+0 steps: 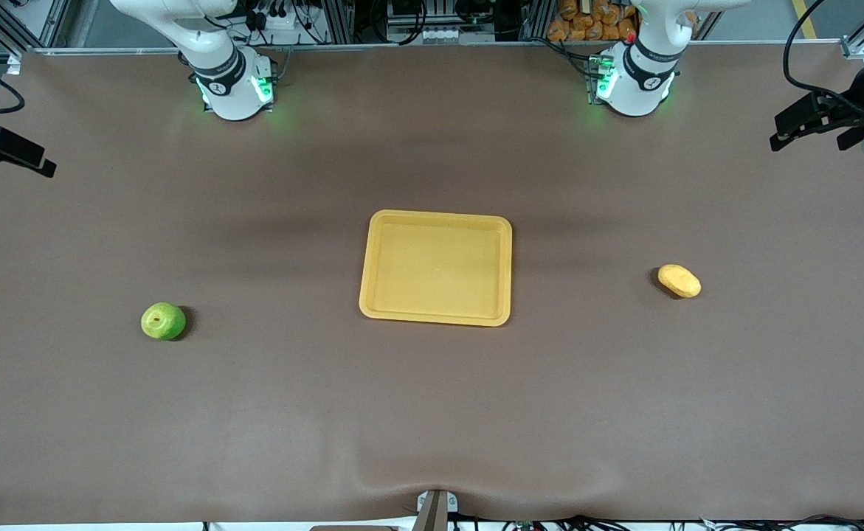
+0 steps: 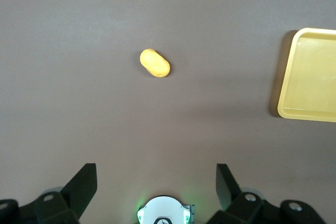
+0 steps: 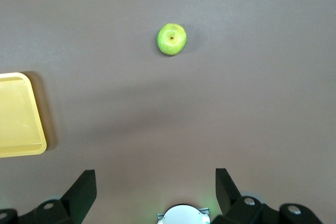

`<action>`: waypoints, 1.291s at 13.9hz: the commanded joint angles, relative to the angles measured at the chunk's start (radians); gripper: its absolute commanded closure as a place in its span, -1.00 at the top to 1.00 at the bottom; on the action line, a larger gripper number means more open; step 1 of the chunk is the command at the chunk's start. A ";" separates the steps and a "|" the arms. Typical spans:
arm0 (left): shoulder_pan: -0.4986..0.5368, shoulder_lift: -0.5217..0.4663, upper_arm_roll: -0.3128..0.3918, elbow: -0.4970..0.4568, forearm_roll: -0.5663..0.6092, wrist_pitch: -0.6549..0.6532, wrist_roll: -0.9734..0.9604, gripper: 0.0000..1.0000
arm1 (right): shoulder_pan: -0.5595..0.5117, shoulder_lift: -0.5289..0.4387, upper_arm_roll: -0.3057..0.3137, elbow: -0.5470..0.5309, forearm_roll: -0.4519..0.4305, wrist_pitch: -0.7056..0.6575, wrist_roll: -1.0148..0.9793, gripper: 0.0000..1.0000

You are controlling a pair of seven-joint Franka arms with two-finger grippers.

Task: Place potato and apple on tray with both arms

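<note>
Front view: potato (image 1: 679, 280) lies on the table toward the left arm's end, long axis diagonal. Apple (image 1: 163, 321) dimple-up toward the right arm's end. Tray (image 1: 437, 313) between them. Left gripper (image 2: 156, 187) high over potato, wide open, empty. Right gripper (image 3: 156, 188) high over apple, likewise.

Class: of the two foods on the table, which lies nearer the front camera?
The apple, green and round; the yellow potato lies farther back.

Yellow tray (image 1: 377, 265) lies mid-table, bare, between green apple (image 1: 163, 321) and tan potato (image 1: 679, 281).
</note>
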 commanded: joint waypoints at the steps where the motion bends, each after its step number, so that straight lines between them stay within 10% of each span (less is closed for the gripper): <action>1: 0.000 0.008 -0.007 0.030 0.022 -0.037 0.001 1.00 | -0.015 -0.003 0.005 0.017 -0.001 -0.013 0.001 1.00; 18: -0.002 0.019 -0.010 0.047 0.022 -0.054 -0.005 1.00 | -0.012 0.003 0.007 0.017 -0.001 -0.015 0.002 1.00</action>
